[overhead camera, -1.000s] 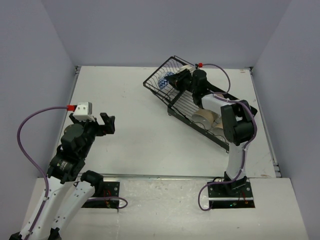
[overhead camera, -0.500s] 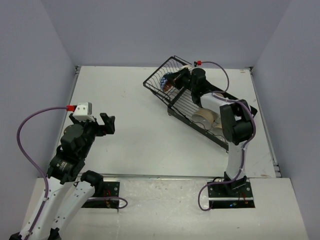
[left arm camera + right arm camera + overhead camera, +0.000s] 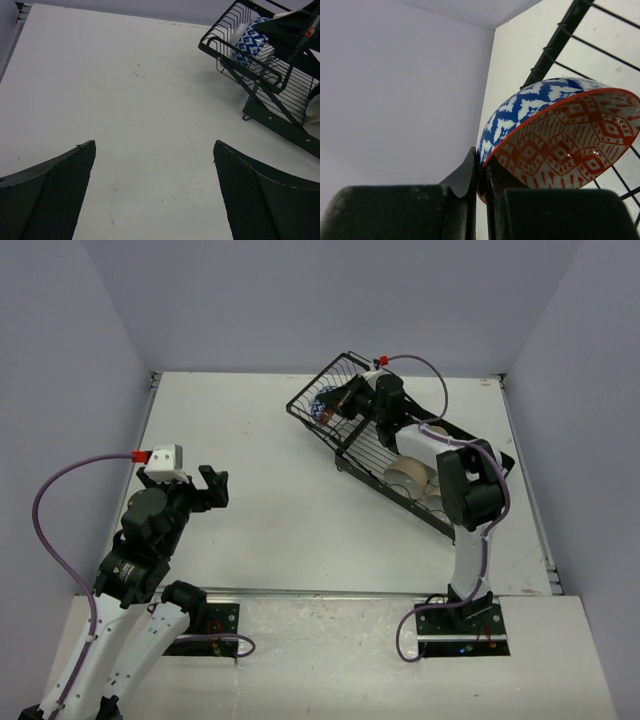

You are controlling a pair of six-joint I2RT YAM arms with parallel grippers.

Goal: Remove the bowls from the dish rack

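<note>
right gripper (image 3: 481,172) pinched shut on the lower rim of the blue bowl (image 3: 535,107) | blue bowl tilted, inside the basket end of the rack (image 3: 318,383), near the table's (image 3: 250,440) far edge | tan bowls (image 3: 412,477) on edge in the long tray | left gripper (image 3: 155,195) spread wide, a broad stretch of table between it and the rack

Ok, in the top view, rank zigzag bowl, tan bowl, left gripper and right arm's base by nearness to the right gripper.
1. zigzag bowl, pinched in the right gripper at the basket end of the dish rack.
2. tan bowl, in its long tray.
3. left gripper, open, far left.
4. right arm's base, at the near edge.
</note>
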